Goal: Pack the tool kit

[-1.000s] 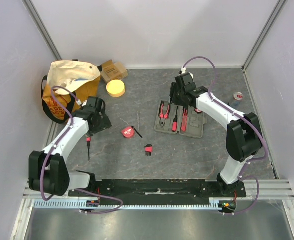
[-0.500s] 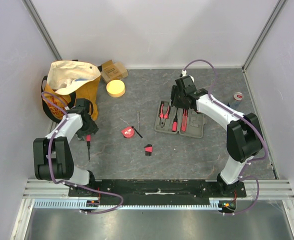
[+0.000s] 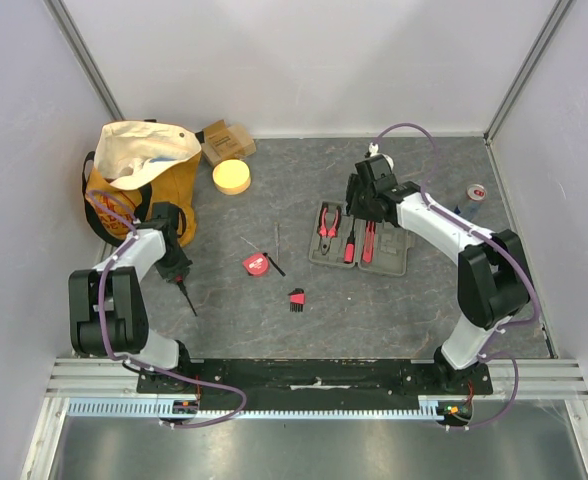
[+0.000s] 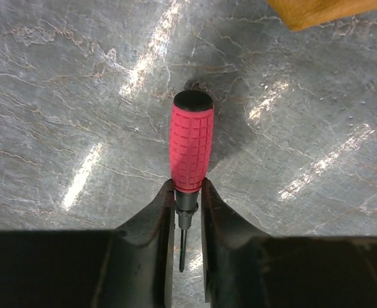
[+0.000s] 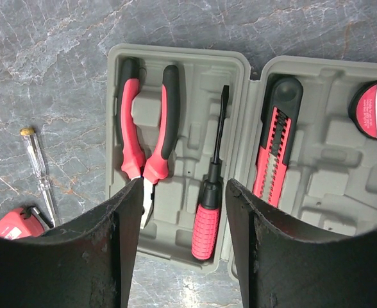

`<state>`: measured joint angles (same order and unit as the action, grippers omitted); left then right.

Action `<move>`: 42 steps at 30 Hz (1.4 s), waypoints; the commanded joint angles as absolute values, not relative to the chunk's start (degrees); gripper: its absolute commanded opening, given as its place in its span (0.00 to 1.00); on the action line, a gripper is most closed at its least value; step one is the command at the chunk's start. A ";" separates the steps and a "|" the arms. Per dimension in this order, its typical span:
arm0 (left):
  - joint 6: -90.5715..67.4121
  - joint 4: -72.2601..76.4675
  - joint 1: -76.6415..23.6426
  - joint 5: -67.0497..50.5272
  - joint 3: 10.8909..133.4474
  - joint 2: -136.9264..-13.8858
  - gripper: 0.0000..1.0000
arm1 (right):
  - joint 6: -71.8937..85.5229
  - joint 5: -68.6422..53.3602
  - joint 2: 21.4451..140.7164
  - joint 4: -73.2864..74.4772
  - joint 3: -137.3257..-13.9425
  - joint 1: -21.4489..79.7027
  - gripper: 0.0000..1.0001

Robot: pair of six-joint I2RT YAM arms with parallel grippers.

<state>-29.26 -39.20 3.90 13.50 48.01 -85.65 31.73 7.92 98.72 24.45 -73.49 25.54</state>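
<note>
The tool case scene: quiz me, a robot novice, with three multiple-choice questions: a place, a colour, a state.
1. Where are the pliers? A in the tote bag; B in the case; C on the table.
2. The loose screwdriver's handle is: A red; B blue; C green.
3. The right gripper is: A shut on the pliers; B shut on the case; C open.
B, they lie in a moulded slot; A, the left gripper pinches it below its red handle; C, its jaws stand apart.
</note>
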 commanded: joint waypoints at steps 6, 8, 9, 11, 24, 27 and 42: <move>-31.11 -37.35 2.46 8.00 45.88 -82.44 0.24 | 31.47 8.79 95.98 23.03 -73.39 24.43 0.60; -31.72 -37.44 2.29 7.91 45.44 -82.35 0.37 | 31.29 8.70 95.89 22.94 -73.39 24.26 0.60; -31.99 -37.44 2.11 7.91 45.00 -82.61 0.40 | 31.20 8.70 95.80 22.94 -73.39 24.17 0.60; -32.34 -37.44 2.20 7.82 44.65 -83.32 0.42 | 31.11 8.53 95.71 22.94 -73.39 24.08 0.60; -34.62 -40.96 -6.22 11.60 48.94 -76.65 0.02 | 30.94 8.61 94.04 23.12 -72.60 23.55 0.60; -35.77 -37.90 -13.16 10.47 50.01 -72.00 0.02 | 30.94 8.70 93.60 23.03 -72.69 23.38 0.60; -25.41 -15.03 -32.68 -14.59 74.86 -94.37 0.02 | 31.29 12.30 85.96 24.43 -68.21 21.53 0.60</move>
